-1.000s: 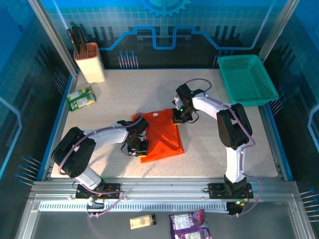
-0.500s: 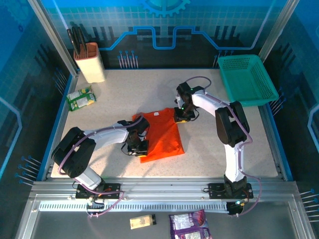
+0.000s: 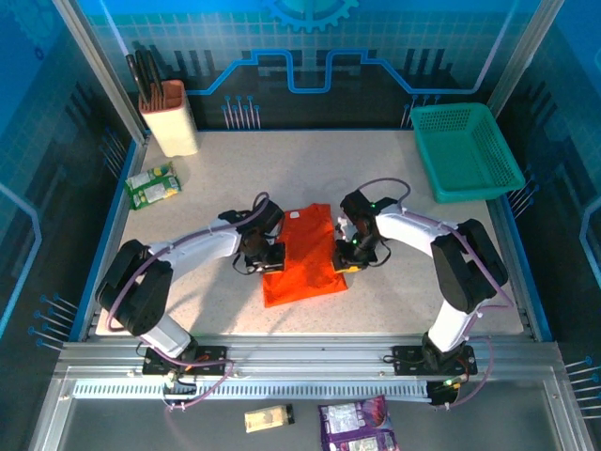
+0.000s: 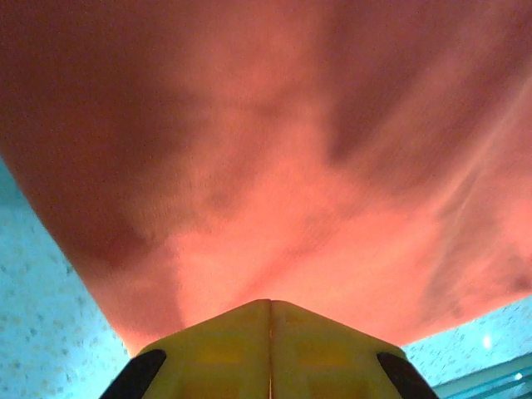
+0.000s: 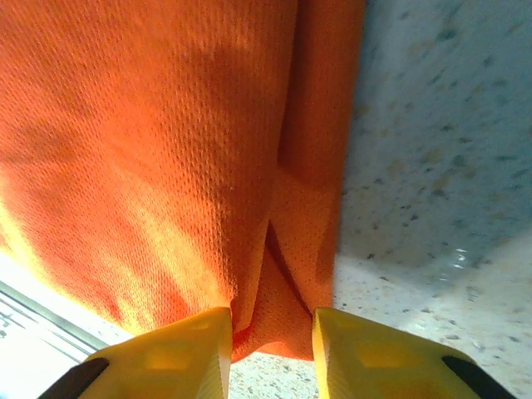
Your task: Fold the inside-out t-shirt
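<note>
Left wrist view puts my left gripper (image 4: 270, 306) right against the inside-out t-shirt (image 4: 274, 150). Its yellow fingertips meet, and I think they pinch the shirt's edge, though the cloth is too close to be sure. On the right wrist view, the right gripper (image 5: 270, 320) stands narrowly apart, with a fold of the orange fabric dipping between its fingers.

From above, the shirt lies mid-table as a narrow folded panel between the two arms. I judge the lengthwise folds done, with a crosswise fold and some tidying left.

Farther back, a green snack packet (image 3: 152, 185) lies near the left edge. At the far left a beige holder (image 3: 174, 127) carries dark-handled utensils (image 3: 146, 80). At the far right the teal mesh basket (image 3: 467, 155) looks empty.
</note>
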Controlling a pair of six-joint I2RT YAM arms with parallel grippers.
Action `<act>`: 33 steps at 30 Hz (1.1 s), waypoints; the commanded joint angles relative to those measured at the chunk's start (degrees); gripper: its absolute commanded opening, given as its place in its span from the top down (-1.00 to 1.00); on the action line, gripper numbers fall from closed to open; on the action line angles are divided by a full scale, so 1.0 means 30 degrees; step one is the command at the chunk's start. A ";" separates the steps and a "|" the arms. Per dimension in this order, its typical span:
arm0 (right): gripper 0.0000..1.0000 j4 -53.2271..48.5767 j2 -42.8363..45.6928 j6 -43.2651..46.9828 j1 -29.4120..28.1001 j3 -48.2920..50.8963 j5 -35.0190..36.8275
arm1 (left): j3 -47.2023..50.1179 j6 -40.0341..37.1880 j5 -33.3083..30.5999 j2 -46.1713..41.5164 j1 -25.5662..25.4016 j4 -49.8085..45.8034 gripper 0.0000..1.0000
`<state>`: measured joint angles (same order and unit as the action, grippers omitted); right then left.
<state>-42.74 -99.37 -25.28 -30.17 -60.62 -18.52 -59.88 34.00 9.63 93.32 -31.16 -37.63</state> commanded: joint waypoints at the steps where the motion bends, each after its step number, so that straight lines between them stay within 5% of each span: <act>1: 0.35 0.1283 -0.0015 -0.0671 -0.0405 0.0285 -0.1262 | -0.1022 -0.0868 -0.0091 0.1583 0.0515 -0.0158 0.86; 9: 0.40 0.1591 0.0053 -0.0949 -0.0720 0.0388 -0.1289 | -0.1578 -0.1623 -0.0572 0.3942 0.0773 -0.0206 0.90; 16: 1.00 0.0095 0.1083 -0.1210 -0.1035 0.0990 -0.0604 | -0.1077 -0.1719 -0.0822 0.4083 0.1199 -0.0002 0.92; 22: 1.00 -0.0736 0.2907 -0.1944 -0.1104 0.3132 0.0757 | -0.1104 -0.2180 -0.1155 0.4259 0.1420 -0.0185 0.93; 28: 0.99 0.1306 0.2600 -0.2623 -0.1272 0.4784 -0.0512 | -0.1383 -0.2277 -0.0939 0.4634 0.1509 -0.0264 0.93; 33: 0.60 0.1625 0.2309 -0.2911 -0.1280 0.4790 -0.0483 | -0.1418 -0.2076 -0.0694 0.4303 0.1511 -0.0155 0.93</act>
<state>-34.83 -91.66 -32.88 -33.45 -47.11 -20.47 -64.36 28.34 10.39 104.95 -27.90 -37.04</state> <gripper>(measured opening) 0.177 0.051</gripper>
